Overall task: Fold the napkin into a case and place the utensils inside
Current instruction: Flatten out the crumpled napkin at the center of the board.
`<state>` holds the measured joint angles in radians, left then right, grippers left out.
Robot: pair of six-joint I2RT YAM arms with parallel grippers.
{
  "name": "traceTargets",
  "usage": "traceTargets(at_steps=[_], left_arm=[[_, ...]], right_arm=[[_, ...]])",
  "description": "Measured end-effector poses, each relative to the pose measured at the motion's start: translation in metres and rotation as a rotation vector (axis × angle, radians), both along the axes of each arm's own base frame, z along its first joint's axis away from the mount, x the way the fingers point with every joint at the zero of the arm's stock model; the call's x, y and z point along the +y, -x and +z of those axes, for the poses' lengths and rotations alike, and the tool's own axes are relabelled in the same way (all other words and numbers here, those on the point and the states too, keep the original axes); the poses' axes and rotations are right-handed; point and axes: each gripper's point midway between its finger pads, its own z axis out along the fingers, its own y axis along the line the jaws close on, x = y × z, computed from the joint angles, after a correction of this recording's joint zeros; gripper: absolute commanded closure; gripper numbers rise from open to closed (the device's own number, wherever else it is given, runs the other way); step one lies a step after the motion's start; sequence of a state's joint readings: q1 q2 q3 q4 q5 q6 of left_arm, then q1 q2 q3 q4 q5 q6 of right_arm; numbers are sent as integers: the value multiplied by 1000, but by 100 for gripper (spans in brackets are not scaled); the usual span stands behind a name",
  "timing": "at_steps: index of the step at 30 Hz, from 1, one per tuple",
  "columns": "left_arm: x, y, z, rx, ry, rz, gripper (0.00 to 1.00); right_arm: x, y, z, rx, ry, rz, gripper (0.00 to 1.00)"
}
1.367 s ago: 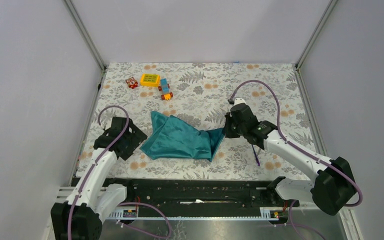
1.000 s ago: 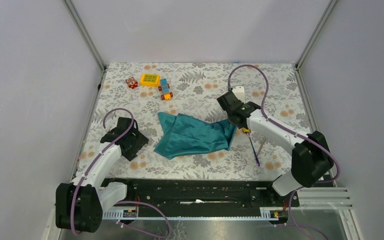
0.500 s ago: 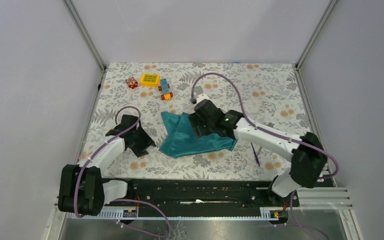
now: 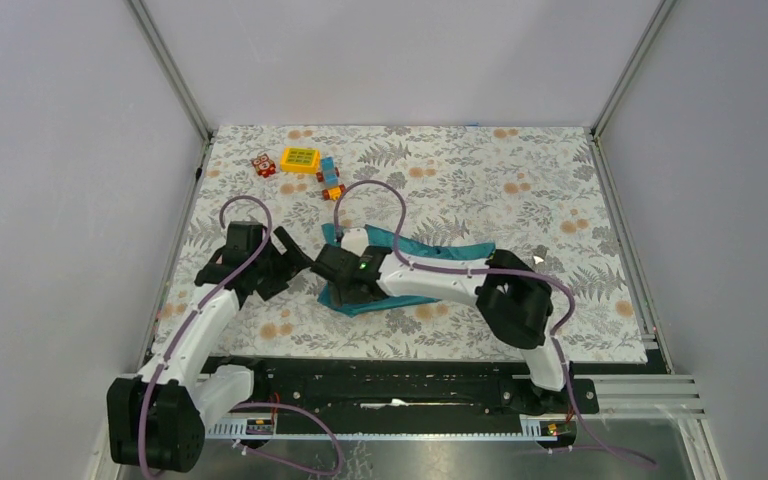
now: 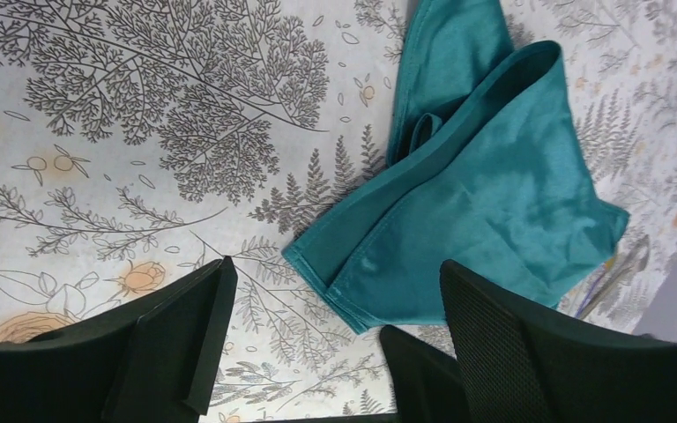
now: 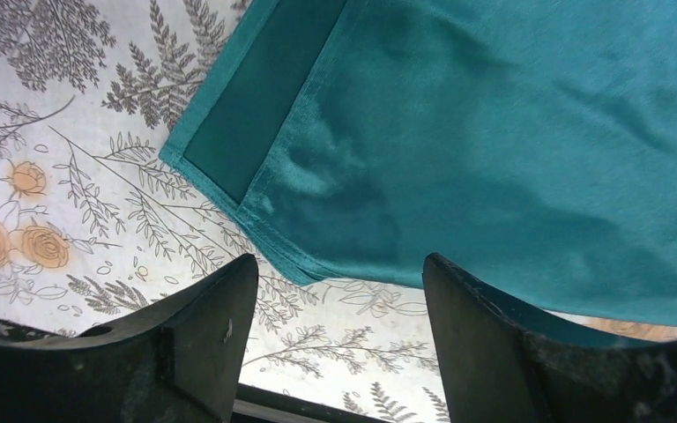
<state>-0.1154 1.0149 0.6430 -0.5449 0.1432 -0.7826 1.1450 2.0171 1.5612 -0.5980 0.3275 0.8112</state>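
Left tool (image 5: 335, 269) gapes beside napkin, right tool (image 6: 339, 264) over it (image 5: 494, 185), apparently clear.

I'm looking at a robot test cell in a lab, not anyone's home: the floral tablecloth (image 4: 520, 170) is boxed in by plain pale walls (image 4: 400, 60) behind it and on both sides, with bare aluminium posts (image 4: 170, 65) rising from its far corners. Along its near edge runs a black mounting rail (image 4: 400, 372) carrying two white arms (image 4: 195, 330), purple cables (image 4: 368, 184) looping above the cloth, toy blocks (image 4: 305, 163) near its far left corner
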Motion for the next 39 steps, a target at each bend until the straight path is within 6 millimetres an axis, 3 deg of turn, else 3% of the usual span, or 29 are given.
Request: traceTargets(at_steps=[4, 7, 9, 11, 14, 18, 20, 23, 25, 28, 32, 39], left_arm=[[0, 1, 5, -41, 23, 22, 7], [-1, 2, 0, -35, 38, 28, 11], [-3, 5, -6, -16, 52, 27, 13], [-5, 10, -15, 7, 65, 22, 14], [-8, 17, -25, 38, 81, 17, 19], [-16, 22, -36, 75, 121, -6, 20], [-21, 22, -39, 77, 147, -25, 23], [-31, 25, -47, 83, 205, -56, 37], [-40, 29, -53, 91, 253, -73, 38], [-50, 38, -60, 96, 321, -86, 22], [-67, 37, -47, 17, 415, -118, 3], [-88, 35, -26, -61, 471, -169, 3]], right_arm=[[11, 12, -15, -21, 46, 4, 33], [22, 14, -27, -43, 72, 16, 38], [19, 14, -37, -52, 104, 16, 44], [14, 11, -43, -67, 131, 9, 56], [9, 6, -45, -103, 145, -3, 83], [0, 4, -43, -129, 151, -5, 100], [-4, 5, -41, -132, 142, 4, 100], [-7, 9, -33, -133, 97, 18, 100], [-8, 13, -23, -126, 39, 31, 100], [-13, 15, -7, -116, -56, 37, 100], [-18, 6, 5, -97, -154, 21, 100], [-24, 6, -10, -48, -189, 25, 100]])
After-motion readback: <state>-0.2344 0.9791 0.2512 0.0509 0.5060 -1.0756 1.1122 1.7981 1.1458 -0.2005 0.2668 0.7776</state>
